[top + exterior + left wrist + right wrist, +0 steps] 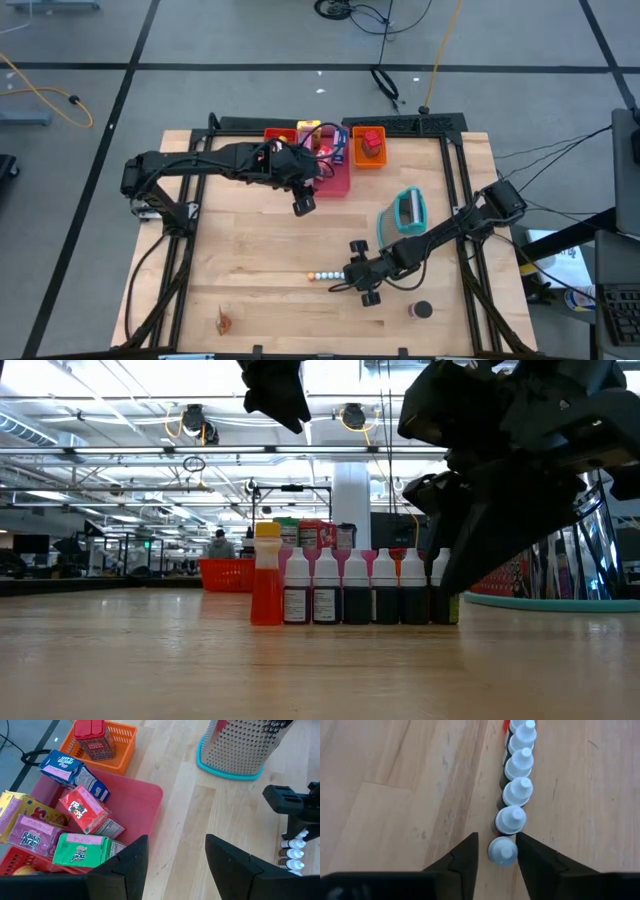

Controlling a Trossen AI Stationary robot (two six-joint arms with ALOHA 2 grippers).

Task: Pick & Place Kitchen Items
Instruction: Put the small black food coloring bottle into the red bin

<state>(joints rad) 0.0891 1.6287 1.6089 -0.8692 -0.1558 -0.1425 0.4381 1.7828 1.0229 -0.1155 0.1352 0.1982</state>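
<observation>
The right gripper (496, 851) sits low over the table (250, 260) near its front edge, at the end of a row of small bottles (357, 588), its fingers narrowed around the last white-capped bottle (502, 851). The left gripper (175, 862) hangs partly open and empty above the front edge of the pink tray (135, 800), which holds the cereal boxes (82, 812) toward the table's back edge.
</observation>
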